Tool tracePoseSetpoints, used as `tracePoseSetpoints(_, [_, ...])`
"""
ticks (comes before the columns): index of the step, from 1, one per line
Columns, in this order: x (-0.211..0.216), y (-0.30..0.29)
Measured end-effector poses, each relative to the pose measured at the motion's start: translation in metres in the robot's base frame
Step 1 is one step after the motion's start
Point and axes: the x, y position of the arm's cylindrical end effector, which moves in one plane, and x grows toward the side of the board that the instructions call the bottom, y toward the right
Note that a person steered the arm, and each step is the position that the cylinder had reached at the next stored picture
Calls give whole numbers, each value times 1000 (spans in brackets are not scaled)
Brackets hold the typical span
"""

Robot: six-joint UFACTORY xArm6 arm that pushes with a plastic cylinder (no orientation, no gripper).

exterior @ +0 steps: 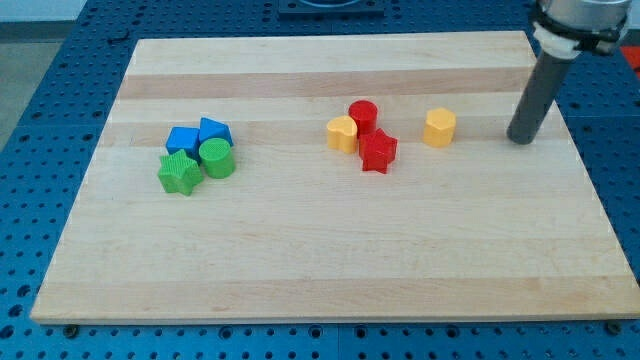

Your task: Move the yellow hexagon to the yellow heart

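Observation:
The yellow hexagon [439,128] sits on the wooden board right of centre. The yellow heart [342,133] lies to its left, with a red cylinder [362,115] and a red star [377,152] between and beside them; the heart touches the red cylinder. My tip [520,139] rests on the board to the right of the yellow hexagon, a clear gap away from it. The rod rises toward the view's top right.
At the view's left stands a cluster: a blue cube [182,140], a blue triangular block [214,131], a green cylinder [217,158] and a green star [179,173]. The board's right edge [585,160] is near my tip.

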Motion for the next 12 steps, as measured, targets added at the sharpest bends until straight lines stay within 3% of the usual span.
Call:
tracePoseSetpoints(4, [-33,-44])
tracePoseSetpoints(6, [-30,-102])
tracePoseSetpoints(7, [-29,-105])
tracePoseSetpoints(9, [-12,-36])
tracePoseSetpoints(12, [1,-100])
